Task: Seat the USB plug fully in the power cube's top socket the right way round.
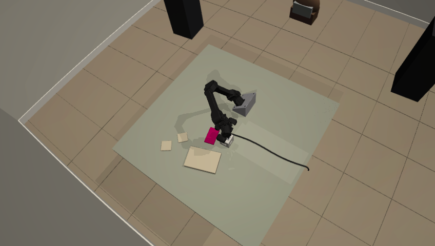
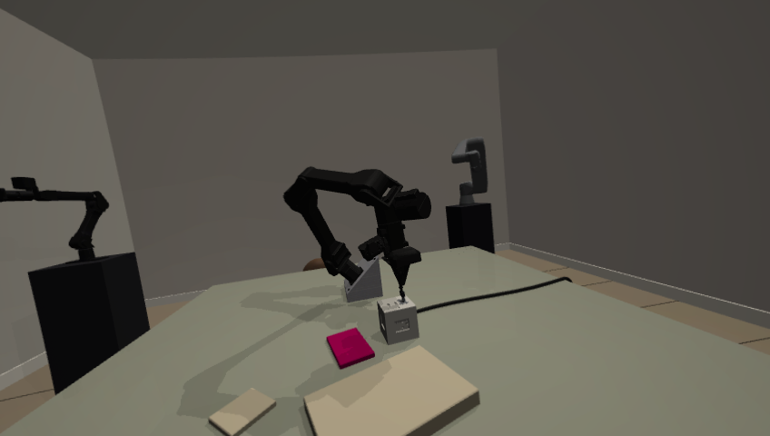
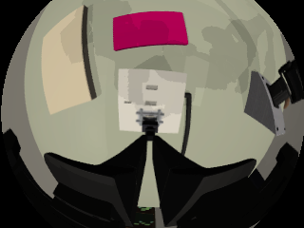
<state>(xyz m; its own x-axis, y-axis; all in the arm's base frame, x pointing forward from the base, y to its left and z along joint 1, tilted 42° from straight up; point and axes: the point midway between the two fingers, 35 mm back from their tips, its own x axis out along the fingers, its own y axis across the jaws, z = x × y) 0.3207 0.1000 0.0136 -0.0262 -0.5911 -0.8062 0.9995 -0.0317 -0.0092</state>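
A black arm [image 2: 345,183], a pale grey power cube [image 2: 399,323], a magenta pad [image 2: 350,348], tan boards [image 2: 389,397], all plain.

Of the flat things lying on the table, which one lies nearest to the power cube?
The magenta pad. It lies right beside the power cube; the large tan board is farther, and the two small tan tiles farther still.

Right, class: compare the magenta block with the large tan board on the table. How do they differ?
The magenta block is small and vivid; the tan board is much larger and pale. The block lies beside the power cube; the board lies farther from it, nearer the table edge. Both are flat rectangles lying on the table.
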